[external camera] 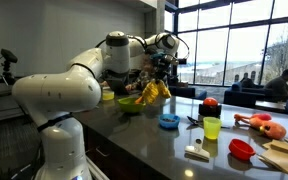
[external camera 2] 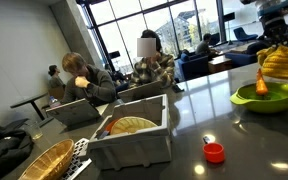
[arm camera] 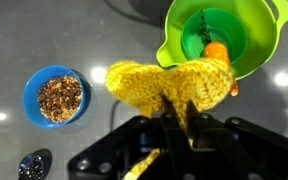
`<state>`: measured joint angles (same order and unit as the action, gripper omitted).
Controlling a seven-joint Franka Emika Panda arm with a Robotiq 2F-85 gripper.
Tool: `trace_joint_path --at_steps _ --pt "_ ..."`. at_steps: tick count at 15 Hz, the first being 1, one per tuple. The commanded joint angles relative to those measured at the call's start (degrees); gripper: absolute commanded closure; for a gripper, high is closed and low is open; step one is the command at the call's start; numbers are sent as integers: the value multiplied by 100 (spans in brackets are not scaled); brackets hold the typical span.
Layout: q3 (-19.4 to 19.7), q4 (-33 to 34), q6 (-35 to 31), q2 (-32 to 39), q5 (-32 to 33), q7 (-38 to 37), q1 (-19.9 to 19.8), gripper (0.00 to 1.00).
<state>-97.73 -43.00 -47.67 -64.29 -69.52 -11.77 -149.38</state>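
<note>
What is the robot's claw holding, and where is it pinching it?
The gripper holds a yellow knitted cloth, pinched at a bunched-up part near its middle, hanging beside the green bowl, higher than its rim.

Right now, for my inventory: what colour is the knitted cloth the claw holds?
Yellow knitted cloth, clearest in the wrist view.

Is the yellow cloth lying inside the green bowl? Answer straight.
No, the yellow cloth hangs from the shut gripper beside the green bowl, not inside it.

Bare worktop [arm camera: 104, 35] opens between the blue bowl [arm camera: 30, 100] and the green bowl [arm camera: 266, 40]; the hanging yellow cloth [arm camera: 169, 82] hides part of the green bowl's rim in the wrist view.
</note>
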Motion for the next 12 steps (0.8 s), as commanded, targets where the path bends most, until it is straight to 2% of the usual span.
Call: trace_joint_path --at_steps 1,7,8,10,12 --pt "76 16 75 -3 -85 -9 18 86" --pt "57 81 117 16 -96 -96 52 86" --pt "56 86 120 16 -95 -95 42 97" --pt "43 133 1 4 -153 -97 -18 97" --pt "138 -116 -239 6 -145 -64 58 97"
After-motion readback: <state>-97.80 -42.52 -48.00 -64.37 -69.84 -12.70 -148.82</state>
